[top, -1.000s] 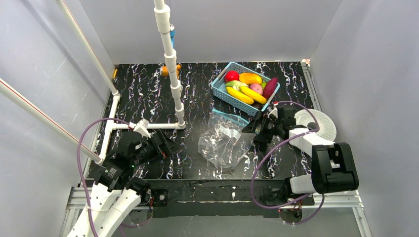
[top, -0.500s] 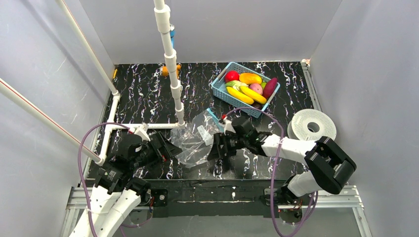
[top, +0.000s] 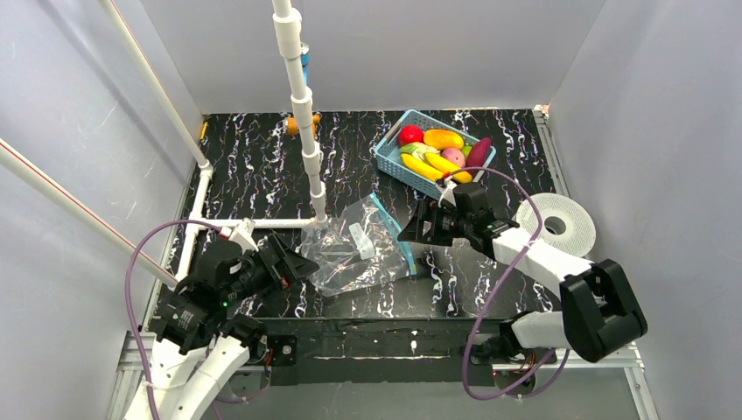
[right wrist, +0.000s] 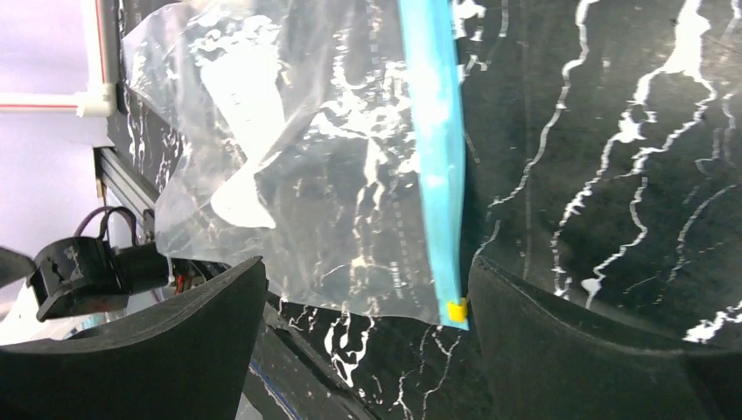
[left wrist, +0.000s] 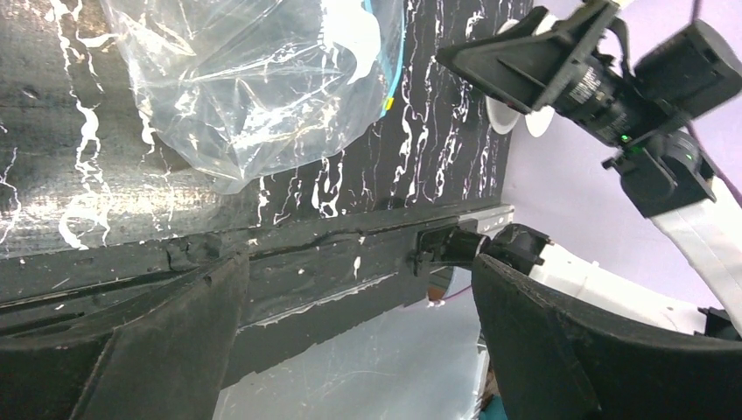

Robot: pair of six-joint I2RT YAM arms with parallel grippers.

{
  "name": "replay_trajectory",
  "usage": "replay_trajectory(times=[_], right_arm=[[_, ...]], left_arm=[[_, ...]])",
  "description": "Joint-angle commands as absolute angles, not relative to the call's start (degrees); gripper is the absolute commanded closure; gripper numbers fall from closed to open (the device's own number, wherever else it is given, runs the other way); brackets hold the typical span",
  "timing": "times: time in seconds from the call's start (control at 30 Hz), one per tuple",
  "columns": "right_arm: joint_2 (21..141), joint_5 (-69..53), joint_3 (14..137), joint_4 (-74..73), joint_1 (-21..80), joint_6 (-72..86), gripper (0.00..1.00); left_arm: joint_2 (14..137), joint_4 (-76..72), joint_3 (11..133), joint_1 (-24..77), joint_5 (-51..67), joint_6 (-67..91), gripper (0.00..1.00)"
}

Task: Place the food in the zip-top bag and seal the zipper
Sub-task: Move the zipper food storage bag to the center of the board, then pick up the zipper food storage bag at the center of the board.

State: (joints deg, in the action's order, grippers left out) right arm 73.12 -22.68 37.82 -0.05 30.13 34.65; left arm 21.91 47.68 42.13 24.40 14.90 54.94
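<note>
The zip-top bag [top: 354, 254] lies flat and empty on the black marbled table, with its teal zipper [top: 391, 229] along its right edge. My right gripper [top: 416, 229] is open just right of the zipper and holds nothing. In the right wrist view the bag [right wrist: 297, 175] and zipper [right wrist: 433, 166] lie between my spread fingers, with a yellow slider [right wrist: 455, 310] at the strip's end. My left gripper [top: 296, 262] is open and empty at the bag's left edge. Its wrist view shows the bag [left wrist: 254, 96]. The food [top: 443, 138], with bananas [top: 426, 168], sits in the basket.
The light-blue lattice basket [top: 386, 157] stands at the back right. A white PVC pipe frame [top: 302, 114] rises left of the bag, with a horizontal bar [top: 262, 223] on the table. A white disc [top: 553, 223] lies at the right. The table's front edge [left wrist: 350, 254] is near.
My right gripper swept left with the bag, then pulled back right and away from it. The bag now lies further left, near the left gripper. The left arm barely moved.
</note>
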Motion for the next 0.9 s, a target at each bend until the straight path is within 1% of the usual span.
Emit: replay_trajectory(times=[0.0, 0.17, 0.23, 0.27, 0.37, 0.43, 0.6, 0.87], right_arm=[[77.59, -26.67, 39.42, 1.58, 26.66, 34.35, 0.09], [84.90, -32.59, 38.75, 10.97, 23.83, 37.81, 0.12], [87.43, -36.84, 38.48, 15.74, 23.74, 38.69, 0.18], [88.44, -38.76, 38.27, 18.17, 23.73, 39.45, 0.23], [90.15, -42.30, 36.93, 24.67, 23.75, 42.14, 0.33], [90.70, -43.08, 36.54, 26.55, 23.87, 42.45, 0.36], [92.99, -44.49, 36.64, 29.12, 23.99, 43.36, 0.38], [97.76, -46.76, 36.74, 36.63, 25.16, 46.91, 0.35]], left_arm=[[22.62, 48.07, 44.58, 24.57, 16.99, 56.50, 0.02], [27.97, 42.93, 43.50, 24.60, 21.32, 57.63, 0.02], [29.81, 41.03, 42.91, 24.77, 22.55, 58.51, 0.02], [30.24, 40.23, 42.73, 24.97, 22.55, 58.92, 0.02], [29.59, 38.54, 42.14, 25.60, 20.44, 60.30, 0.02], [29.67, 37.68, 41.68, 25.94, 19.28, 61.09, 0.03], [35.29, 35.81, 41.87, 30.21, 18.10, 62.32, 0.06], [47.48, 36.10, 50.57, 46.69, 5.36, 62.54, 0.06]])
